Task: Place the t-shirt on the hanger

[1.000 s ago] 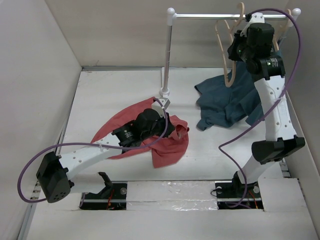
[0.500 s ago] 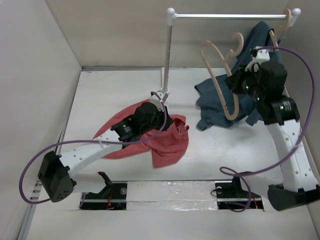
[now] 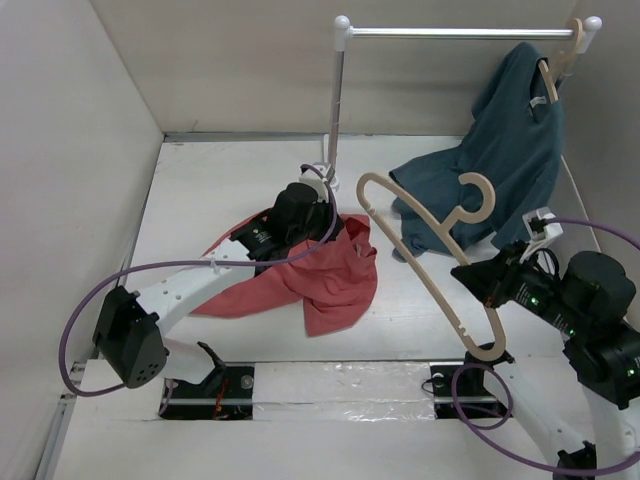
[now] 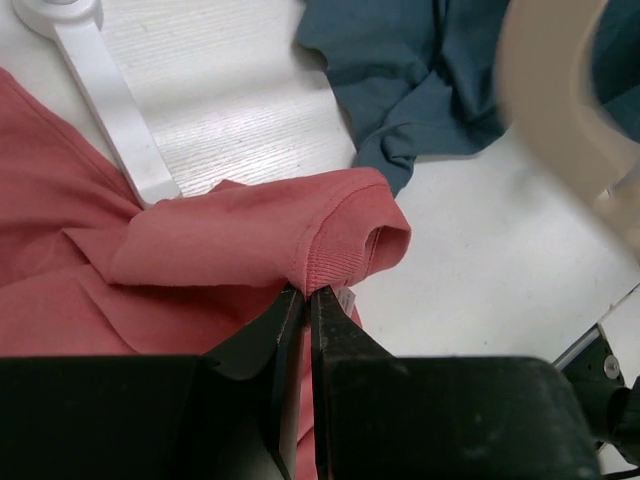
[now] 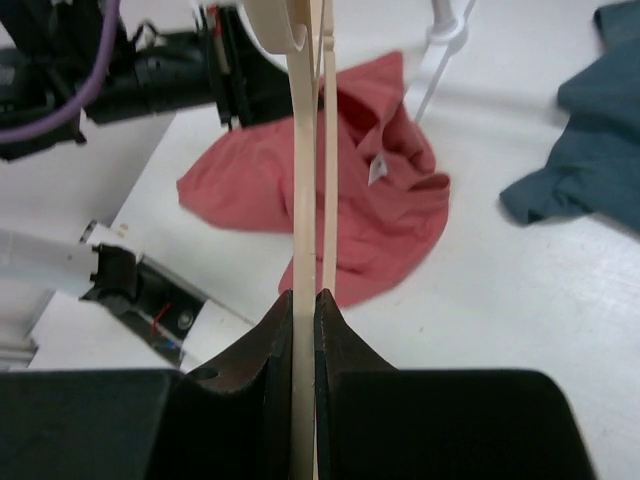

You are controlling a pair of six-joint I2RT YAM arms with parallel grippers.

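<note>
While the left arm hides part of the coral t-shirt (image 3: 330, 285) mid-surface (image 3: 220, 180), the left claw (image 4: 305, 292) pinches its ribbed hem. The right claw (image 5: 305, 298) clamps the wooden hanger (image 3: 435, 280) near the right edge, its top cropped in the wrist view.

You had two shirts on view: one coral-red t-shirt (image 3: 335, 285) and one dark teal shirt (image 3: 505, 150). You had two wooden hangers as well: one bare hanger (image 3: 440, 293) and one second hanger (image 3: 573, 38) carrying the teal shirt. There was one clothes rack (image 3: 460, 33), and you had two arms, a left arm (image 3: 190, 290) and a right arm (image 3: 595, 295).
</note>
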